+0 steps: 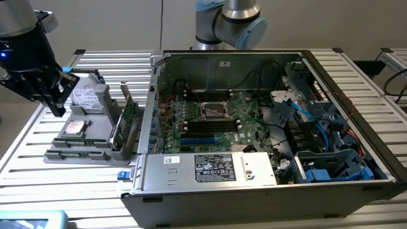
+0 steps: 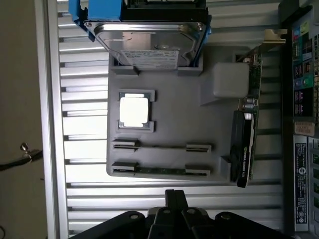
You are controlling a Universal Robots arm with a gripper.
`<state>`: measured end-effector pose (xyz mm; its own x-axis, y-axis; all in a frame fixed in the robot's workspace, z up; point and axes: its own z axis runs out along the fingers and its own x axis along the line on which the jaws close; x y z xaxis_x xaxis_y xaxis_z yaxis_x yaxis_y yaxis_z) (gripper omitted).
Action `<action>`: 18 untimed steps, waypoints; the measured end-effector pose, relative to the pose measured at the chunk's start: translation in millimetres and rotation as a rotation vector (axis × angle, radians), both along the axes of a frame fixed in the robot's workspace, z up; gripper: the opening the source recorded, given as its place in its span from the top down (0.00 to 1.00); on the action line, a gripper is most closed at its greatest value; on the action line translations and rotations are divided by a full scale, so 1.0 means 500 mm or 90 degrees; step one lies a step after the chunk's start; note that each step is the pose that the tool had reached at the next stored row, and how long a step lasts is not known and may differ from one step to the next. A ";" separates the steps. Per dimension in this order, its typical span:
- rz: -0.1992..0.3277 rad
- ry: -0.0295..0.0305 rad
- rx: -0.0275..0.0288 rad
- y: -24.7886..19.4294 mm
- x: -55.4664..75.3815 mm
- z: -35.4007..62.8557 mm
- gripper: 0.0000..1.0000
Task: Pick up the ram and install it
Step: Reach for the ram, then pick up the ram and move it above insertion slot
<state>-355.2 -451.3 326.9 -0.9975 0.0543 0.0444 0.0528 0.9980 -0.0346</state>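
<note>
Ram sticks (image 2: 162, 171), apparently two, in tray (image 2: 174, 114)

The thin green ram (image 2: 162, 171) sits on edge in the gray tray (image 2: 174, 114).

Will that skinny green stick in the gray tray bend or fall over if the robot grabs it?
The ram is a circuit board, so probably stiff, not floppy. It looks thin, so likely light but easy to damage if squeezed hard. It stands on edge between two end clips in the tray; out of them it would probably tip flat.
</note>
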 end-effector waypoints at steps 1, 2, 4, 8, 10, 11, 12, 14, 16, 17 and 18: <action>0.001 -0.0002 -0.0016 0.0004 -0.003 0.000 0.89; 0.002 -0.0009 -0.0026 0.0007 -0.005 -0.001 0.89; 0.003 -0.0034 -0.0037 0.0009 -0.012 -0.001 0.89; 0.004 -0.0124 -0.0053 0.0009 -0.027 -0.002 0.89; 0.004 -0.0180 -0.0056 0.0009 -0.036 -0.002 0.89; 0.004 -0.0199 -0.0060 0.0012 -0.040 -0.002 0.89; 0.004 -0.0206 -0.0063 0.0016 -0.042 -0.002 0.89; 0.004 -0.0208 -0.0063 0.0016 -0.043 -0.002 0.89; 0.004 -0.0209 -0.0063 0.0017 -0.043 -0.002 0.89; 0.004 -0.0209 -0.0063 0.0016 -0.043 -0.002 0.89; 0.004 -0.0209 -0.0063 0.0016 -0.043 -0.002 0.89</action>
<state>-376.6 -450.4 325.8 -0.9988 0.0477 0.0112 0.0472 0.9980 -0.0428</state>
